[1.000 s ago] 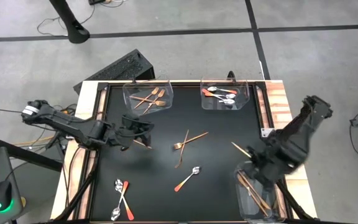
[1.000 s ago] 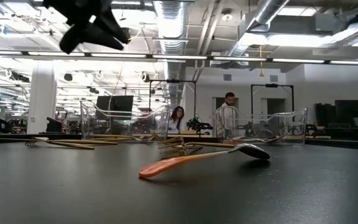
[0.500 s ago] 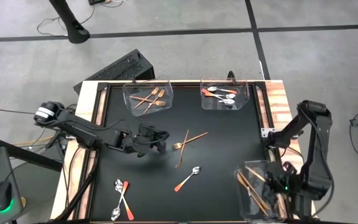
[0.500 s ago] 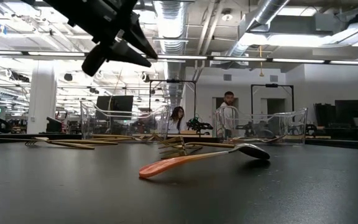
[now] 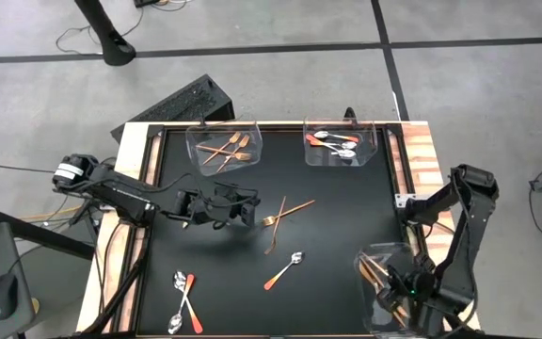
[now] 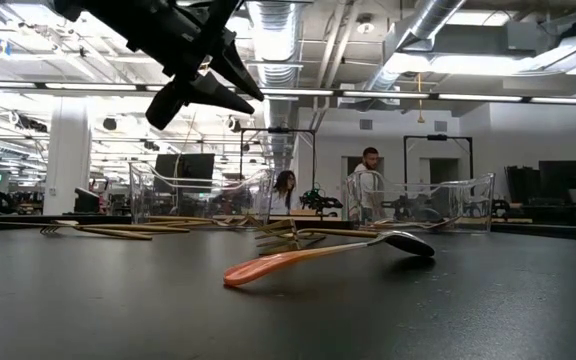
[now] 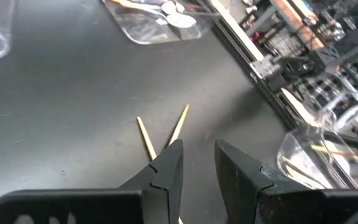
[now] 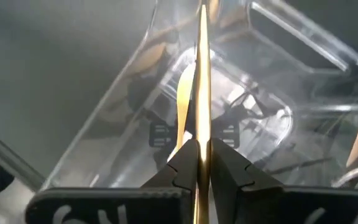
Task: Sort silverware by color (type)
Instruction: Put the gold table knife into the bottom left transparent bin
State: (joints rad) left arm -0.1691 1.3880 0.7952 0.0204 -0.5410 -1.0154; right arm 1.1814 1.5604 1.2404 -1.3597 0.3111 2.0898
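My right gripper [image 8: 199, 163] pinches a gold knife [image 8: 202, 74] — thin, stiff, slippery, best held mid-shaft — over the lower-right bin [image 5: 373, 301]; left gripper [image 7: 197, 163] gapes empty.

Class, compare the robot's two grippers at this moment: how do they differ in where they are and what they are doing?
The left gripper hangs over the mat's middle, near the crossed gold utensils; the right gripper is at the near-right bin. The left one's jaws stand apart and hold nothing; the right one's jaws pinch a slim gold stick over that bin. Both are dark two-finger grippers.
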